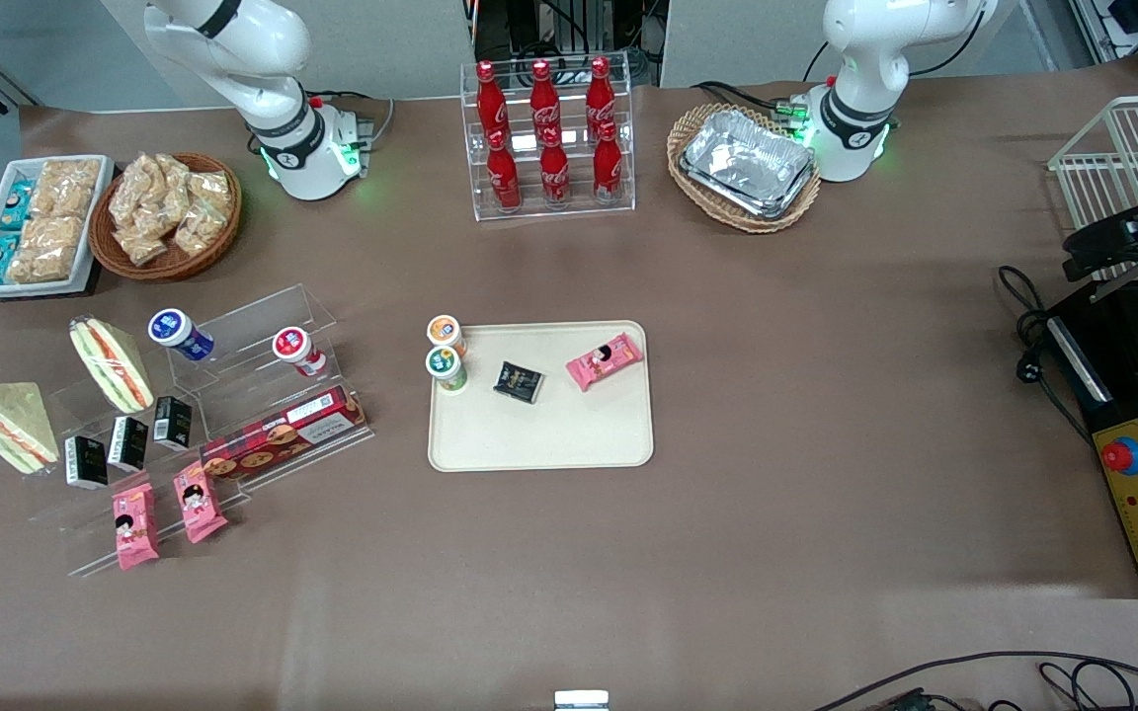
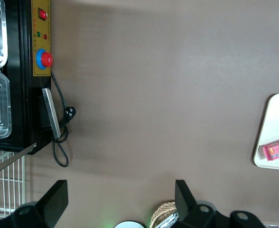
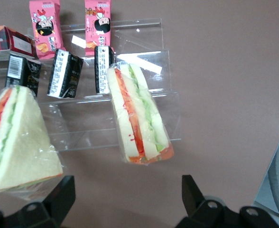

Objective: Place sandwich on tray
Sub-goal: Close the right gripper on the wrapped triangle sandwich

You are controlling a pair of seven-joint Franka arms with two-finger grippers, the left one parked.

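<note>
The sandwich (image 1: 1,425) is a clear-wrapped wedge with a pale bread face, lying on the table at the working arm's end; it also shows in the right wrist view (image 3: 21,142). The cream tray (image 1: 539,434) sits mid-table and holds two small cups, a black packet and a pink packet. My right gripper (image 3: 125,199) is open and empty above bare table beside the sandwiches. One fingertip (image 3: 59,192) is close to the sandwich's corner. A second wedge with a broad orange stripe (image 3: 139,121) lies just ahead of the gap between the fingers.
A clear stepped stand (image 1: 233,395) holds black cartons (image 3: 63,73), pink packets (image 3: 97,21), a red biscuit box (image 1: 283,434) and two cups. Snack bin (image 1: 36,222), basket (image 1: 169,212), cola rack (image 1: 549,138) and foil trays (image 1: 747,163) stand farther from the front camera.
</note>
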